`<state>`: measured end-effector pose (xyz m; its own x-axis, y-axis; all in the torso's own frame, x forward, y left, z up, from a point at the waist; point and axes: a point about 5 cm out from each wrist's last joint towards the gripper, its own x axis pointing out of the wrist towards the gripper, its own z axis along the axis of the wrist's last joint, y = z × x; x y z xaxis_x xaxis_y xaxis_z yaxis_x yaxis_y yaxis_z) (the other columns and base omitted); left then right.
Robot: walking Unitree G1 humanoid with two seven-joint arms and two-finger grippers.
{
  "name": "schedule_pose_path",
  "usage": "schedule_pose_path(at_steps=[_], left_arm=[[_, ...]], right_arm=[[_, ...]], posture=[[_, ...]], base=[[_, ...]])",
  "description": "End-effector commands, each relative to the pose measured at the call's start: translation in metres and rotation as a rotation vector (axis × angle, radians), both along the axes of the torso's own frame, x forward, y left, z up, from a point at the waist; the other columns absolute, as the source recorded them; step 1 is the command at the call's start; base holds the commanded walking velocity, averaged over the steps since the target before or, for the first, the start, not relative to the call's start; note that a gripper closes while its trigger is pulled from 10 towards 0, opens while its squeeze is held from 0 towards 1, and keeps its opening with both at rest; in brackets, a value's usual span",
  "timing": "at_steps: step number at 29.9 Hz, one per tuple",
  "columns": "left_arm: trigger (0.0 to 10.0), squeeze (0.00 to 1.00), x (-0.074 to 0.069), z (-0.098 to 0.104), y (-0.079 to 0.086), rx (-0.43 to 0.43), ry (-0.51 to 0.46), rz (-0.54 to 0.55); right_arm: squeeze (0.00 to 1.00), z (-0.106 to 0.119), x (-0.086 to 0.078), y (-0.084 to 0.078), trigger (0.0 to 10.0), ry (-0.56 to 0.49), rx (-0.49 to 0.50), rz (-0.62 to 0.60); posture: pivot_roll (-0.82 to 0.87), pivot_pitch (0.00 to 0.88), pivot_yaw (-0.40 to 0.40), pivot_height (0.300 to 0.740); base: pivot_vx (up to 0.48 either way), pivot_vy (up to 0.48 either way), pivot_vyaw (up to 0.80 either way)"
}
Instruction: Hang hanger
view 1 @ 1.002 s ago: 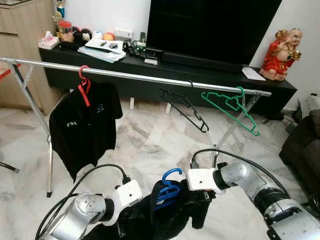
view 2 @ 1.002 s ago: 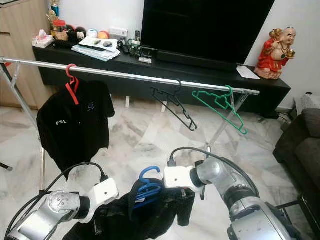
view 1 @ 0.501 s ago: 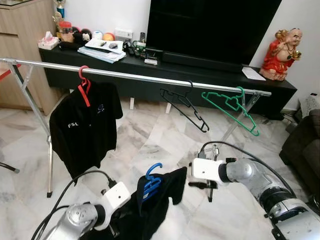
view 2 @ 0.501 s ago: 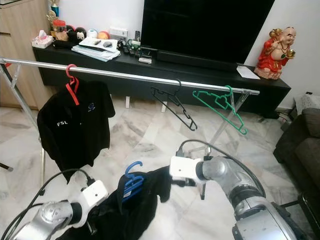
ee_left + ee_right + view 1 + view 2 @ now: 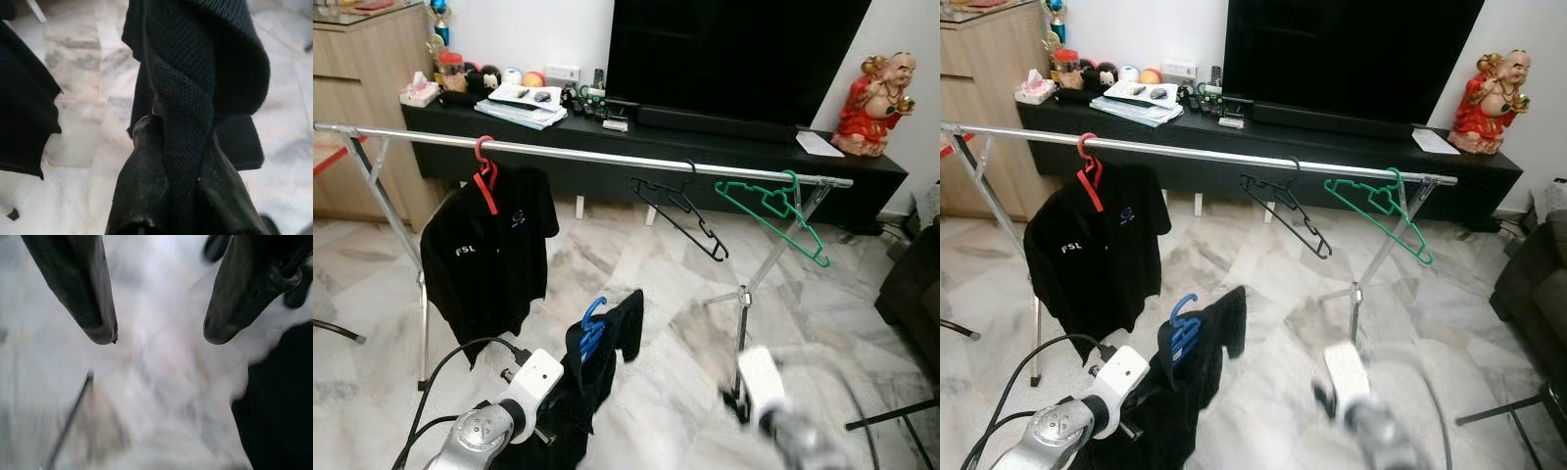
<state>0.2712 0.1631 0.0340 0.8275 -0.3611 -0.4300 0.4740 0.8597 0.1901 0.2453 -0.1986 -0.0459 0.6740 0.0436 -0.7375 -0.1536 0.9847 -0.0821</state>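
**Blue hanger low, rail still ahead**

Blue plastic marks my load from the head views: the blue hanger (image 5: pixel 592 328) carries a black garment (image 5: pixel 607 352), lifted by my left tool (image 5: pixel 540 431) below and near the clothes rail (image 5: pixel 587 155), between the hung black shirt (image 5: pixel 489 250) and the empty black hanger (image 5: pixel 680 211). My right tool (image 5: pixel 734 401) hangs blurred, well apart from it.

My left wrist view has both fingers (image 5: pixel 142 176) clamped on the knitted cloth, gripping the garment so the hook stays free.

My right wrist view shows fingers (image 5: pixel 83 289) spread apart over marble floor (image 5: pixel 161 382), holding nothing.
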Motion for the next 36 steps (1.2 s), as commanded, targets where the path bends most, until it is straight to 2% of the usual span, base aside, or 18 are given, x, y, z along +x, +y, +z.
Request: schedule_pose_path(at_steps=[1,3,7,12,20,23,36], left_arm=[[10.0,0.0,0.011,0.015,-0.002,-0.037,-0.088,0.028],[10.0,0.0,0.013,0.017,0.002,-0.049,-0.11,0.055],[10.0,0.0,0.016,0.02,0.013,-0.055,-0.133,0.128],[10.0,0.0,0.022,0.022,0.026,-0.053,-0.142,0.227],[10.0,0.0,0.024,0.019,0.028,-0.035,-0.126,0.233],[10.0,0.0,0.026,0.02,0.028,-0.032,-0.125,0.233],[10.0,0.0,0.031,0.021,0.03,-0.025,-0.121,0.236]], right_arm=[[0.0,-0.002,-0.002,0.0,10.0,0.009,0.013,-0.04],[0.0,-0.011,-0.014,0.0,10.0,0.05,0.052,-0.138],[0.0,-0.027,-0.041,0.003,10.0,0.122,0.047,-0.13],[0.0,-0.031,-0.048,0.004,10.0,0.137,0.084,-0.151],[0.0,-0.036,-0.062,-0.005,10.0,0.169,0.061,-0.13],[0.0,-0.034,-0.054,0.006,10.0,0.163,0.072,-0.113],[0.0,-0.032,-0.049,0.014,10.0,0.156,0.093,-0.072]], posture=[[0.11,0.0,-0.105,0.74],[0.12,0.0,-0.102,0.74],[0.13,0.0,-0.097,0.74],[0.13,0.0,-0.093,0.74],[0.13,0.0,-0.092,0.74],[0.13,0.0,-0.091,0.74],[0.13,0.0,-0.083,0.74]], base=[[0.0,0.0,0.0],[0.0,0.0,0.0],[0.0,0.0,0.0],[0.0,0.0,0.0],[0.0,0.0,0.0],[0.0,0.0,0.0],[0.278,0.0,0.0]])
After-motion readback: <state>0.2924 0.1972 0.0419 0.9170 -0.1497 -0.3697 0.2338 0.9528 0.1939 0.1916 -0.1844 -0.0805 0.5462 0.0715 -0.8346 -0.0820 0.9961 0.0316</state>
